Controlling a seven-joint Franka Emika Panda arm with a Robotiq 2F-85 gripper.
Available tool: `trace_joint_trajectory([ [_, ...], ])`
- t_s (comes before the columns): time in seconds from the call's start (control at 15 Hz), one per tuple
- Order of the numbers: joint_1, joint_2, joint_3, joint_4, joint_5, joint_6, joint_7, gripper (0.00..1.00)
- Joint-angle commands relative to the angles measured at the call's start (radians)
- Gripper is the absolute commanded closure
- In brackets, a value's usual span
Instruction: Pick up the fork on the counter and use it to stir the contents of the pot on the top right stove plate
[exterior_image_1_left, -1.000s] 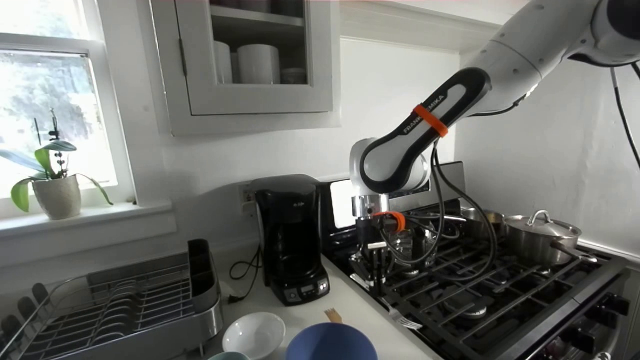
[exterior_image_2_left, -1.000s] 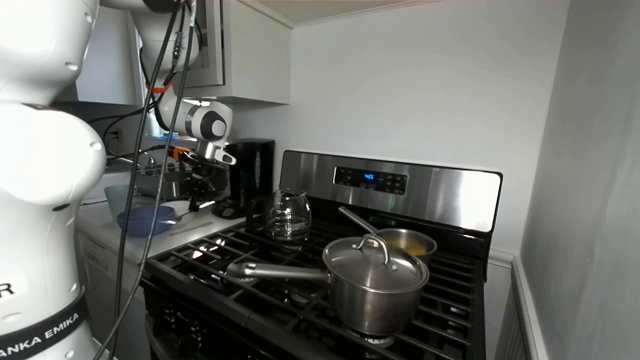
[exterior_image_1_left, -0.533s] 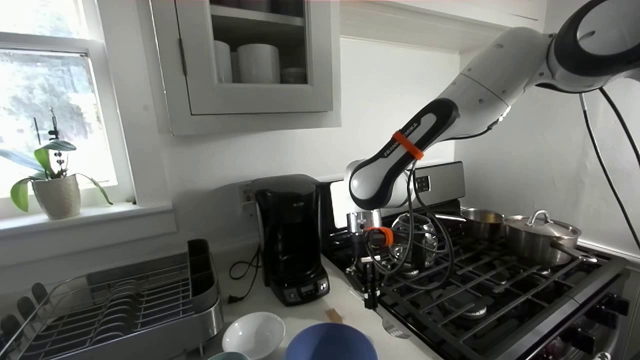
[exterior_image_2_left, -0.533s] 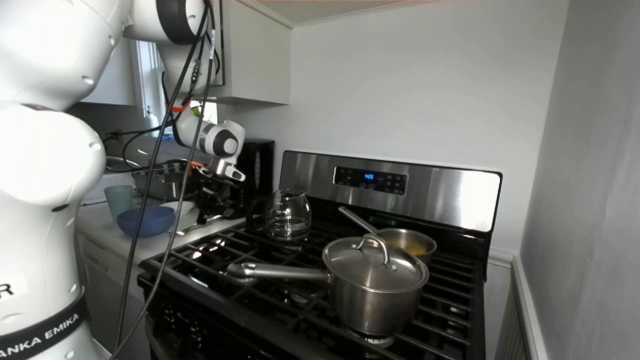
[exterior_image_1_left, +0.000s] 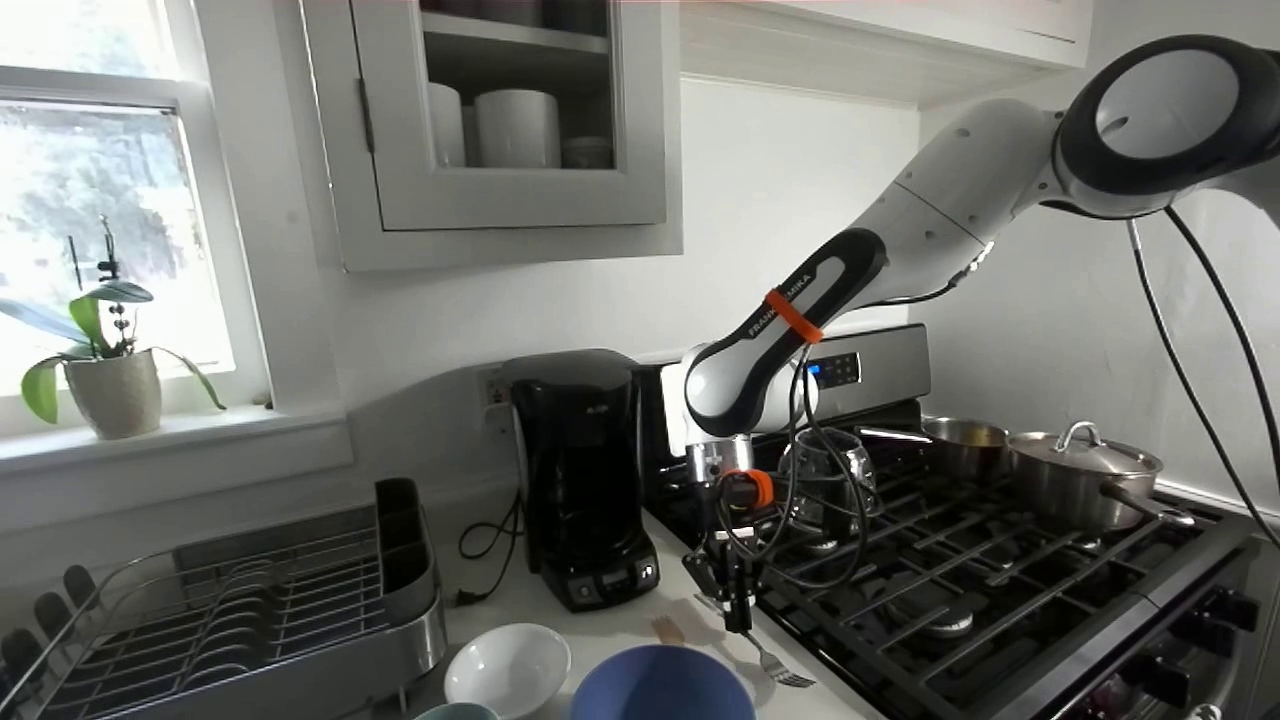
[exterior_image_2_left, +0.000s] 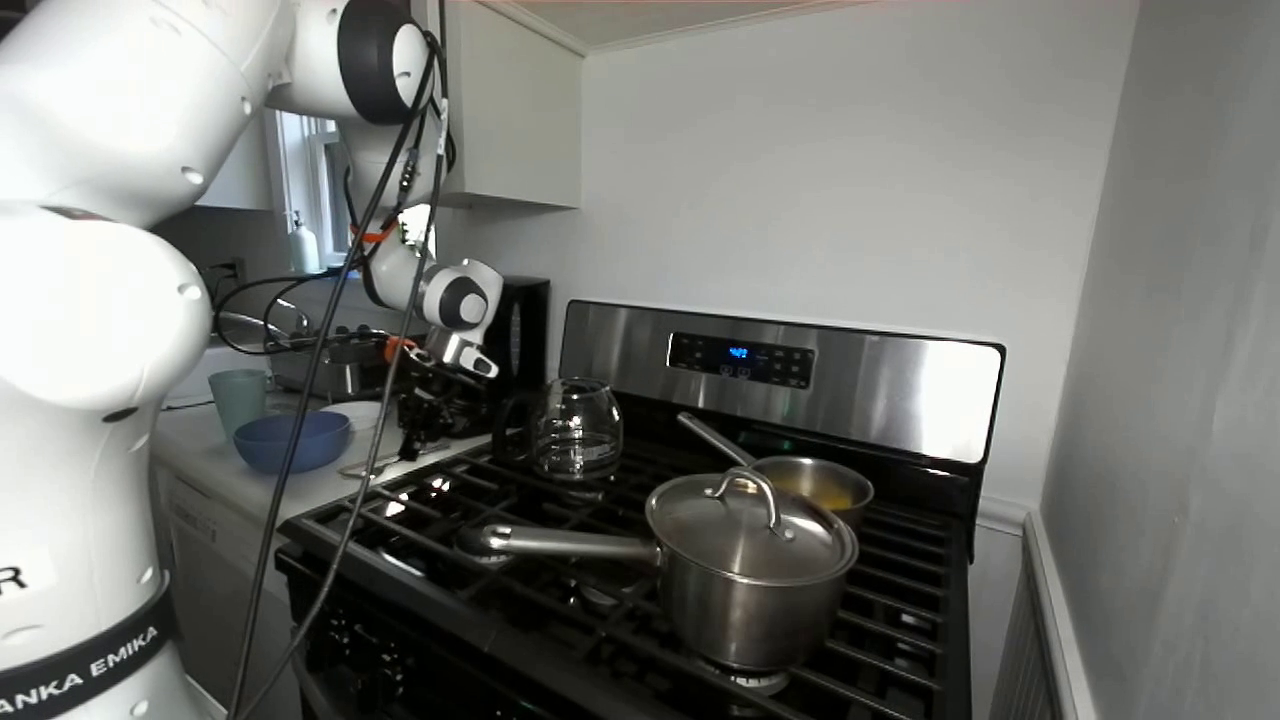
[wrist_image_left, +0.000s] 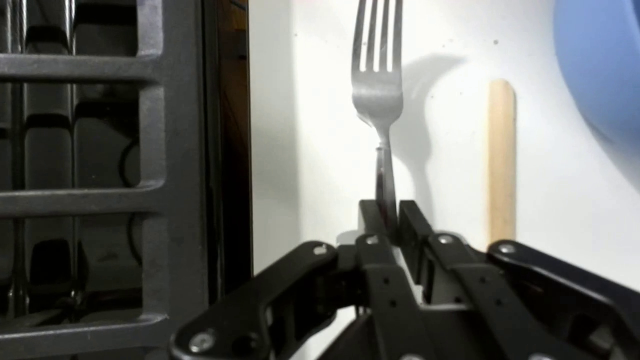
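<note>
The metal fork (wrist_image_left: 377, 95) points away from my gripper (wrist_image_left: 388, 206) in the wrist view, its handle edge-on between the fingers. My gripper is starting to open around the handle, with the fork down at the pale counter (wrist_image_left: 325, 165); its shadow falls to the side. In an exterior view the fork (exterior_image_1_left: 780, 668) and gripper (exterior_image_1_left: 738, 622) are near the stove edge. The open steel pot (exterior_image_2_left: 840, 485) with yellow contents sits at the range's back right, partly behind a lidded steel pot (exterior_image_2_left: 750, 610). The burner under the open pot is hidden.
A wooden fork (exterior_image_1_left: 667, 630) lies beside the gripper, near a blue bowl (exterior_image_1_left: 662, 690) and a white bowl (exterior_image_1_left: 508, 668). A black coffee maker (exterior_image_1_left: 583, 480) stands behind. A glass carafe (exterior_image_2_left: 577, 430) stands on the black grate. The lidded pot's handle (exterior_image_2_left: 570, 542) sticks out sideways.
The arm has come down, lowering the gripper and the held fork toward the counter. In an exterior view they also shift slightly left, away from the stove. The pots and bowls have not moved.
</note>
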Motion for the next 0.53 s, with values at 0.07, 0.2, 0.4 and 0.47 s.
trace_joint_trajectory([
  [0.07,0.002,0.041,-0.004,0.068,0.035,-0.068,-0.013,0.48],
  [0.2,-0.002,0.024,0.003,0.063,0.044,-0.079,-0.020,0.34],
  [0.4,-0.006,-0.050,0.009,0.027,0.060,-0.093,-0.024,0.13],
  [0.47,-0.006,-0.088,0.006,0.004,0.061,-0.083,-0.018,0.05],
])
